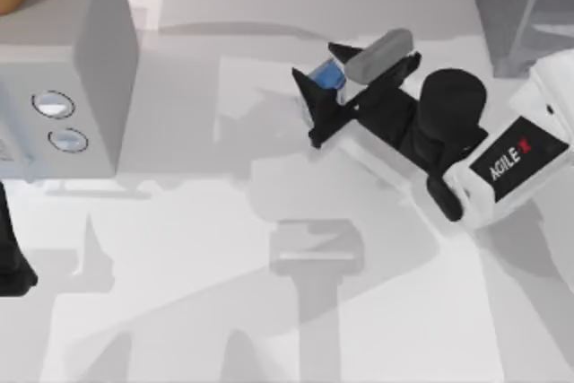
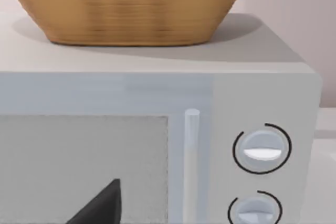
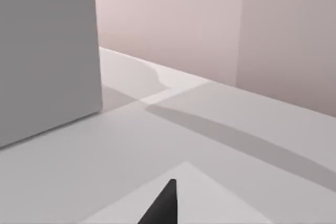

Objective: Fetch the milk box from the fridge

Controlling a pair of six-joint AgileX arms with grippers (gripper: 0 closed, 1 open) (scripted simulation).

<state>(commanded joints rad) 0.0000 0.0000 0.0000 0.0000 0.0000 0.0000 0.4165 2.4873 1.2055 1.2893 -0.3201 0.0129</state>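
Observation:
The milk box [image 1: 328, 73], a small blue carton, sits between the black fingers of my right gripper [image 1: 319, 67], which is shut on it above the table's middle back. The fridge [image 1: 520, 6], a darker grey cabinet with a glassy panel, stands at the back right corner, apart from the gripper. One black fingertip [image 3: 160, 205] of the right gripper shows in the right wrist view. My left arm [image 1: 11, 257] is parked at the left edge, and one of its fingertips [image 2: 102, 203] points at the microwave door.
A light grey microwave [image 1: 81, 69] with two round knobs [image 2: 261, 149] stands at the back left, with a wicker basket [image 2: 131, 3] on top. The white table [image 1: 269, 311] stretches bare toward the front. A pale wall [image 3: 210, 19] runs along the back.

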